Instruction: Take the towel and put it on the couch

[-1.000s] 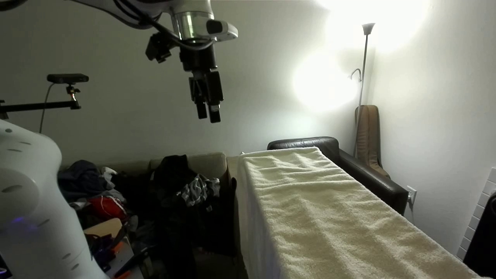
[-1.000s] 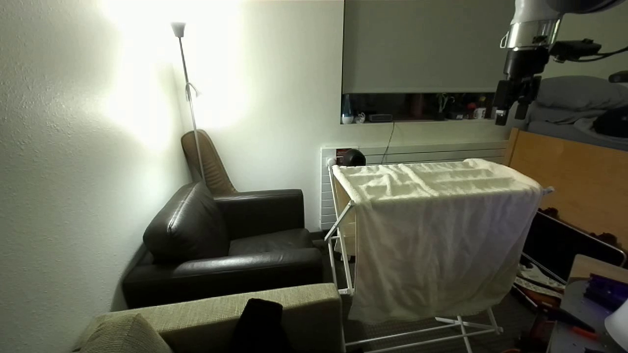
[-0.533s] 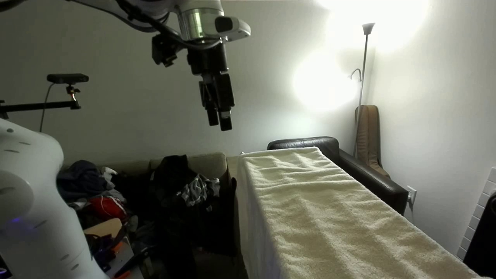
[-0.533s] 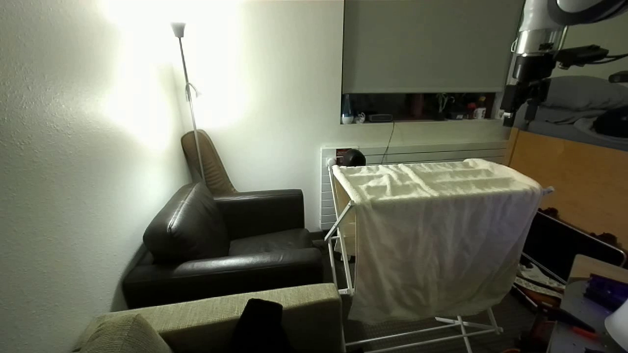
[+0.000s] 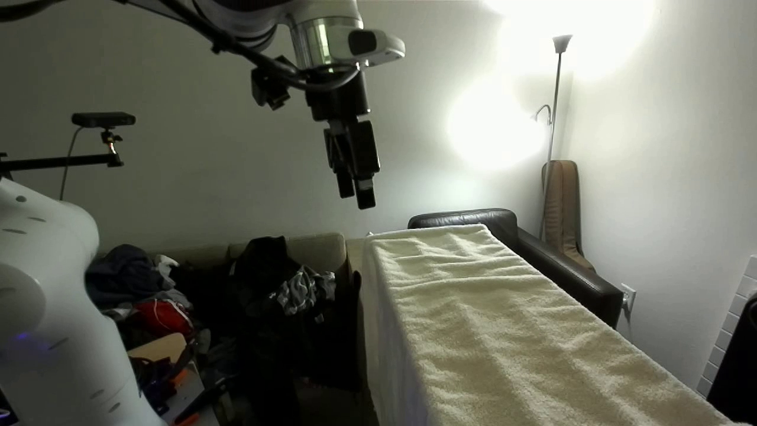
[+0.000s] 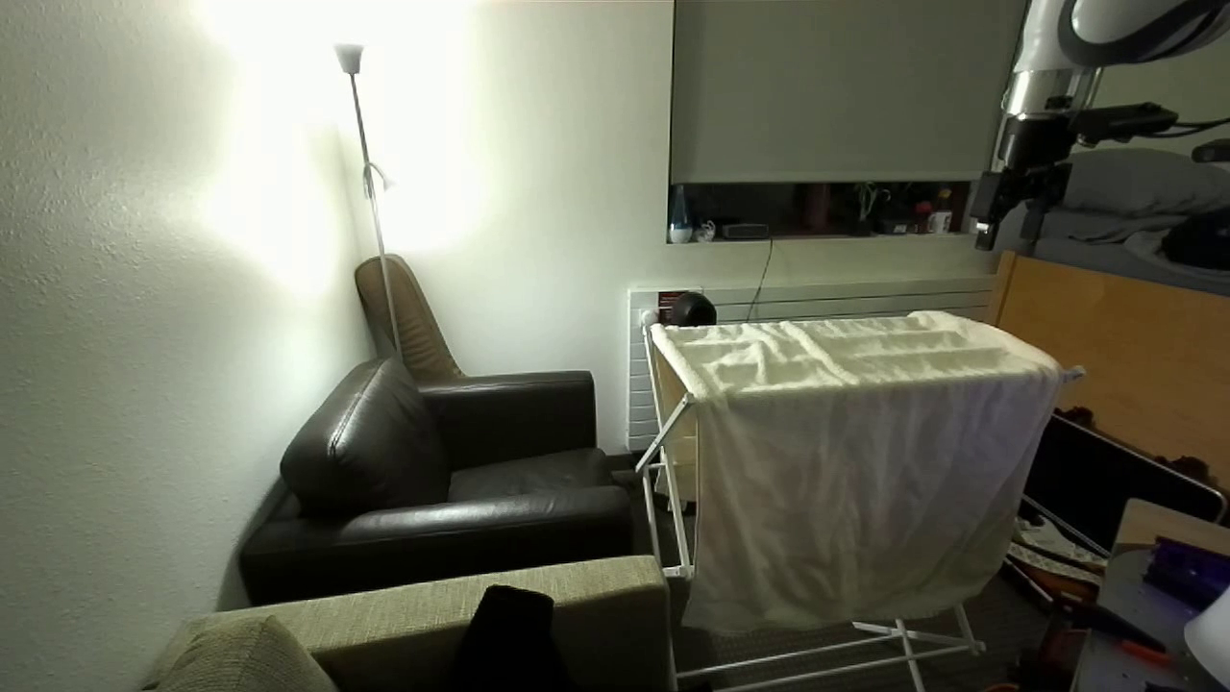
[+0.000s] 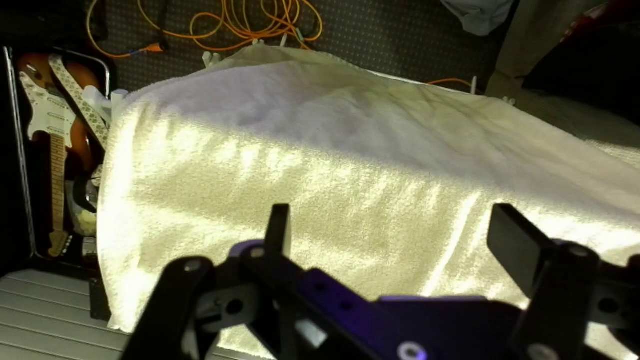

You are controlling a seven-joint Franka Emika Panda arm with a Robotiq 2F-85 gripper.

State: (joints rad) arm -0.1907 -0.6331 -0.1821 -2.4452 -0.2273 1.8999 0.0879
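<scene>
The towel, a large cream cloth, lies draped over a white drying rack, its near side hanging down. It fills most of the wrist view, where the gripper stands wide open with only towel surface showing beyond the gap. In an exterior view the gripper hangs in the air at the towel's far left corner, apart from the cloth. The other angle also puts the gripper above the rack. Two seats could be the couch: a dark leather one and a beige fabric one.
Dark clothes are heaped on the beige seat. A floor lamp stands behind the leather seat. Beside the rack are a guitar in its case and a wooden bed end. A small table holds tools.
In an exterior view the gripper has moved steadily right and downward, toward the towel's far end. It stays open. The towel and rack have not moved.
</scene>
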